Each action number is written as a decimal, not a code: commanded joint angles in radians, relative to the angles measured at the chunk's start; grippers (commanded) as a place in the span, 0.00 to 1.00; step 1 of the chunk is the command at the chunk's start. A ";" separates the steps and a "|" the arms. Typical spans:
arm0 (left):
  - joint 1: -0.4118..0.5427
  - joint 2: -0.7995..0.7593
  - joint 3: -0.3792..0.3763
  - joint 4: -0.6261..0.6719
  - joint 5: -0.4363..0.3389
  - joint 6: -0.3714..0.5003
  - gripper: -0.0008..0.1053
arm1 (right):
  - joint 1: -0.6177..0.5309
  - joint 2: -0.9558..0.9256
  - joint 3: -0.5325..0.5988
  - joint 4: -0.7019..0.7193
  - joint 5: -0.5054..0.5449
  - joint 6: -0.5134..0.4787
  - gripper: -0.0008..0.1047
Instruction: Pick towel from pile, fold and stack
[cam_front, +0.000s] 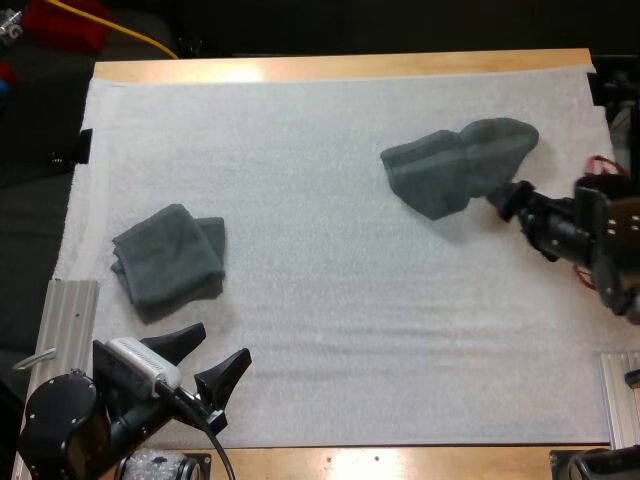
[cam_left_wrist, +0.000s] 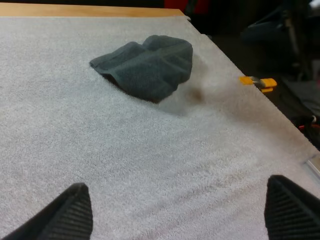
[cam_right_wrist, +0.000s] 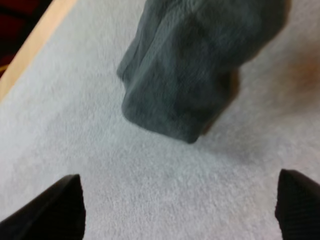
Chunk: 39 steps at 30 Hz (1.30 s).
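1. Two dark grey-green towels lie on the white mat (cam_front: 330, 300): a crumpled towel (cam_front: 460, 165) toward the far right and a folded towel (cam_front: 170, 255) at the near left.
2. My left gripper (cam_front: 225, 340) hovers over the mat's near left part, just beside the folded towel. Its fingers are spread wide with nothing between them.
3. From my left gripper (cam_left_wrist: 177, 185), the crumpled towel (cam_left_wrist: 147, 67) sits well apart across bare mat.
4. My right gripper (cam_front: 505, 198) points at the crumpled towel's right end, fingers far apart and gripping nothing.
5. Past my right gripper (cam_right_wrist: 178, 175), the crumpled towel (cam_right_wrist: 195, 75) has its bunched end just ahead, clear of both fingers. From the high camera the tips seem just short of the cloth, though I cannot rule out contact there.
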 joint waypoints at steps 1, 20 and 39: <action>-0.004 0.000 -0.008 -0.011 -0.010 -0.010 0.66 | 0.020 0.026 -0.009 -0.035 0.019 0.025 0.72; -0.004 0.000 -0.008 0.020 0.044 -0.010 0.66 | 0.050 0.379 -0.009 -0.409 0.063 0.302 0.72; -0.004 0.000 -0.008 0.057 0.052 -0.010 0.66 | 0.050 0.608 -0.030 -0.701 0.058 0.463 0.52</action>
